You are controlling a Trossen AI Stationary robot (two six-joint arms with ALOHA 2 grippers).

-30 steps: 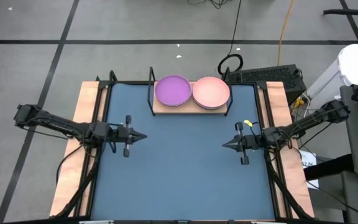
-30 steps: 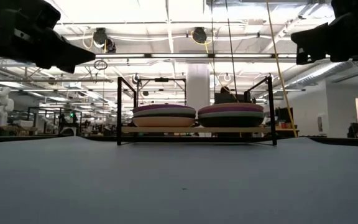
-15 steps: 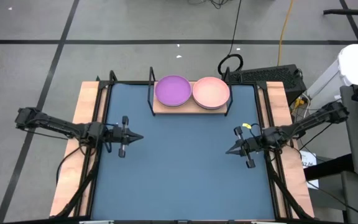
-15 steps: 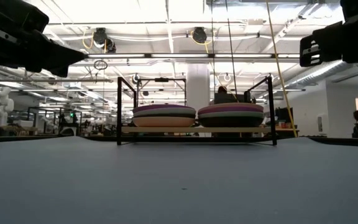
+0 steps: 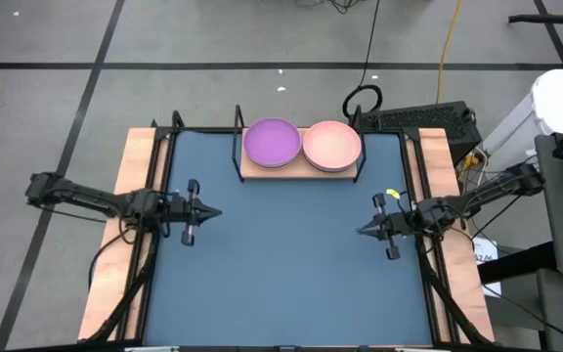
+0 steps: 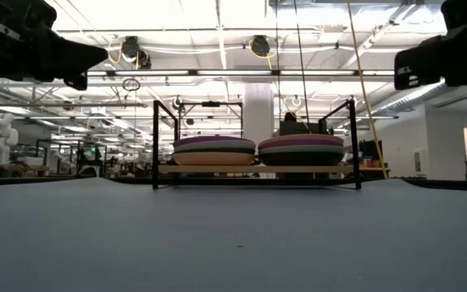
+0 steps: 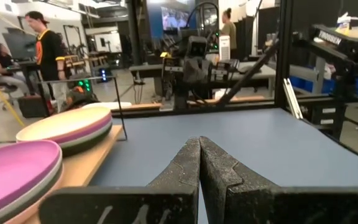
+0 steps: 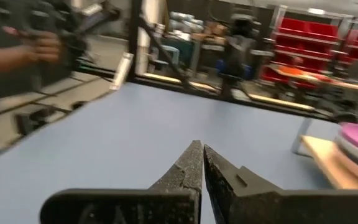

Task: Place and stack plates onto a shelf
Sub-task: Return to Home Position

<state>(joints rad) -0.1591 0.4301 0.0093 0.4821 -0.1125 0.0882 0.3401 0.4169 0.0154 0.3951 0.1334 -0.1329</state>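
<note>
Two stacks of plates rest on the shelf (image 5: 296, 168) at the table's far edge. The left stack has a purple plate (image 5: 273, 143) on top, the right stack a pink plate (image 5: 332, 145). In the low view both stacks (image 6: 214, 151) (image 6: 301, 150) sit side by side on the wooden board inside the black wire frame. My left gripper (image 5: 219, 211) hovers shut over the table's left side, pointing right and level. My right gripper (image 5: 359, 232) hovers shut over the right side, pointing left. Neither holds anything.
The blue tabletop (image 5: 286, 264) lies bare between the two grippers and toward the near edge. Wooden strips (image 5: 135, 186) and black rails run along both sides. People (image 7: 42, 53) and other equipment show in the room beyond the table.
Both arms have barely moved. Both stay shut and level. The plate stacks have not moved.
</note>
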